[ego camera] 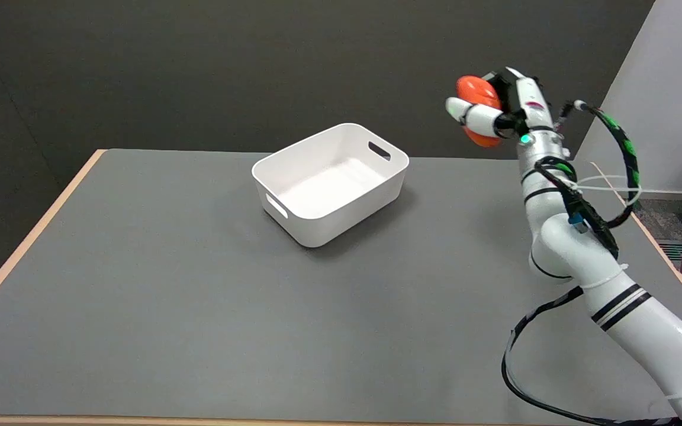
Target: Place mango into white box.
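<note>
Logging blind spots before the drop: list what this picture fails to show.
- Mango: head view, partly covered by the right hand; its grip side is hidden.
- White box: near inner wall hidden by its own rim.
- Right arm: base cut off by the lower right edge.

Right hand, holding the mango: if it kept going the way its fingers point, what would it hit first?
Probably nothing: the right hand with the mango points left, high above the white box; depth is unclear.
</note>
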You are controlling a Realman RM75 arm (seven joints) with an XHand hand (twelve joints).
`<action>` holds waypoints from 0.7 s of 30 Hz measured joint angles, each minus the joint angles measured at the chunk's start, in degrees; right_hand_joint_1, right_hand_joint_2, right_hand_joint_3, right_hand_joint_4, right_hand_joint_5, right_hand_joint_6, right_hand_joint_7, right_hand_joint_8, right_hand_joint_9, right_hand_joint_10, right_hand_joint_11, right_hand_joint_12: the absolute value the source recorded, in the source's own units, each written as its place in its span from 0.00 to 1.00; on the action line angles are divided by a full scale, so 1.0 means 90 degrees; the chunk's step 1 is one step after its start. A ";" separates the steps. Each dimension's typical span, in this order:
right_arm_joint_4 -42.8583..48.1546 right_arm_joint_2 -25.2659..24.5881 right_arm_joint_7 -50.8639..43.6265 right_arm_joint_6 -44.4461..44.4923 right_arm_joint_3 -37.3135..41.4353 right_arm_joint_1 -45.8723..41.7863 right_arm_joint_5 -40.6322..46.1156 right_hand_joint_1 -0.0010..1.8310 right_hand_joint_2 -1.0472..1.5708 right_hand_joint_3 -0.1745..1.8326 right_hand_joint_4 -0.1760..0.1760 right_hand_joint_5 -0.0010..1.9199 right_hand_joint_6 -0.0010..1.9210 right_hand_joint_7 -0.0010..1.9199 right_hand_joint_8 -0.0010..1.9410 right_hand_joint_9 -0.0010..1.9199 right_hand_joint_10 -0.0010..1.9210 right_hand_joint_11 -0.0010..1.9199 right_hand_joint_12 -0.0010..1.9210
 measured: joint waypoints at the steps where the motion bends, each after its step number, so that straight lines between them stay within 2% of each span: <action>1: -0.0103 0.0000 0.0118 -0.0099 -0.0054 0.0009 -0.0085 0.64 0.82 0.28 0.00 0.34 0.80 0.37 0.80 0.48 1.00 0.13 1.00; 10: -0.0291 -0.0062 0.0751 -0.0854 -0.0630 0.0478 -0.0496 0.64 0.82 0.28 0.00 0.34 0.79 0.37 0.80 0.48 1.00 0.13 1.00; 21: 0.0636 -0.0430 0.1111 -0.1645 -0.1512 0.1451 -0.0705 0.64 0.82 0.27 0.00 0.34 0.79 0.37 0.80 0.48 1.00 0.10 1.00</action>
